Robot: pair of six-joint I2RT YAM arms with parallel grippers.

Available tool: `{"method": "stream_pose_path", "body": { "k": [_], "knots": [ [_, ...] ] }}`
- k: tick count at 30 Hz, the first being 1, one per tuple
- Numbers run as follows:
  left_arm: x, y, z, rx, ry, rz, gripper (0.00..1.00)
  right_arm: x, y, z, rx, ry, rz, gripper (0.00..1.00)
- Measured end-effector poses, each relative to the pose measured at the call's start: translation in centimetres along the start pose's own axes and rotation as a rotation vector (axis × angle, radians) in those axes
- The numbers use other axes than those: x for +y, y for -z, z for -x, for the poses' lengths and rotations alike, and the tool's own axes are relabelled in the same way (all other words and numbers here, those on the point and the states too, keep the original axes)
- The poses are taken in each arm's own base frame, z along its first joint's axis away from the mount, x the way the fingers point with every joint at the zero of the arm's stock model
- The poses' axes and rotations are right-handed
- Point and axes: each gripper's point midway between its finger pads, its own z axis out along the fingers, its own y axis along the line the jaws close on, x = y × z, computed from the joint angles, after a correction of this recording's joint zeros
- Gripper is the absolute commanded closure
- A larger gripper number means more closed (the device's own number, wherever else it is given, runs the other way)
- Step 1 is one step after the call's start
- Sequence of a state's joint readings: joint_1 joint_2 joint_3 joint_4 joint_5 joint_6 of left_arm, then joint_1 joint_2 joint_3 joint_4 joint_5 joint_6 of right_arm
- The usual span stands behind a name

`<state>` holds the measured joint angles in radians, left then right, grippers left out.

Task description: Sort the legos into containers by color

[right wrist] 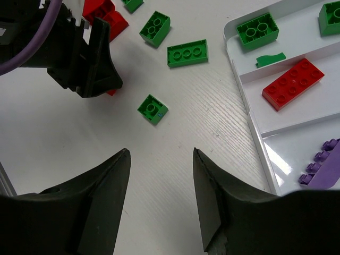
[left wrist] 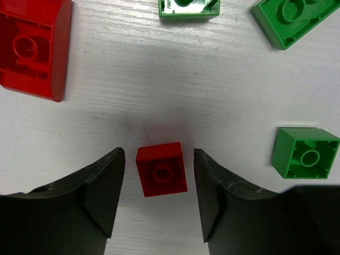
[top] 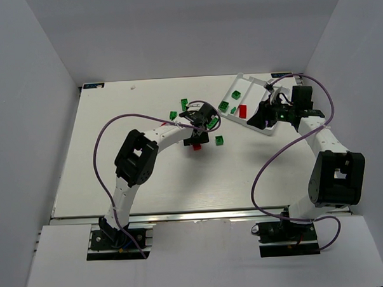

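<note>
In the left wrist view a small red brick [left wrist: 161, 169] lies on the table between the open jaws of my left gripper [left wrist: 158, 159], with a gap on each side. In the top view the left gripper [top: 196, 140] is low over that red brick [top: 195, 146]. My right gripper [right wrist: 160, 154] is open and empty above bare table beside the white tray [right wrist: 249, 87]. The tray [top: 256, 90] holds green bricks [right wrist: 257, 29] in one compartment, a long red brick [right wrist: 293, 83] in the middle one and purple pieces [right wrist: 324, 164] in the third.
A larger red brick [left wrist: 33, 48] and green bricks [left wrist: 305, 152] [left wrist: 289, 18] [left wrist: 188, 8] lie around the left gripper. Loose green bricks [right wrist: 153, 109] [right wrist: 187, 53] [right wrist: 155, 27] lie between the two grippers. White walls enclose the table.
</note>
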<state>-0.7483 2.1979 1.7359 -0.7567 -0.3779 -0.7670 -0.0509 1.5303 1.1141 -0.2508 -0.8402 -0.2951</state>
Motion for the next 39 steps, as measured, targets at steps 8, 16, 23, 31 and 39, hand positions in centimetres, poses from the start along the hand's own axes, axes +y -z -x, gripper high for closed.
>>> {"method": "stream_pose_path", "body": {
  "k": [8,16,23,31,39],
  "knots": [
    [0.0,-0.1,-0.2,0.003,-0.001,0.002,0.49,0.0,0.0,0.0,0.0,0.0,0.0,0.44],
    [-0.1,-0.2,-0.2,0.0,0.0,-0.002,0.72,0.0,0.0,0.0,0.0,0.0,0.0,0.44],
    [-2.5,0.4,0.5,-0.008,0.012,-0.124,0.9,0.0,0.0,0.1,-0.002,0.0,-0.001,0.61],
    [-10.8,5.4,4.9,-0.105,0.062,-0.556,0.93,0.3,0.7,1.3,-0.037,0.005,-0.009,1.0],
    [-19.5,9.3,12.6,-0.274,0.096,-0.884,0.94,0.0,1.6,1.9,-0.056,0.007,-0.032,1.0]
  ]
}}
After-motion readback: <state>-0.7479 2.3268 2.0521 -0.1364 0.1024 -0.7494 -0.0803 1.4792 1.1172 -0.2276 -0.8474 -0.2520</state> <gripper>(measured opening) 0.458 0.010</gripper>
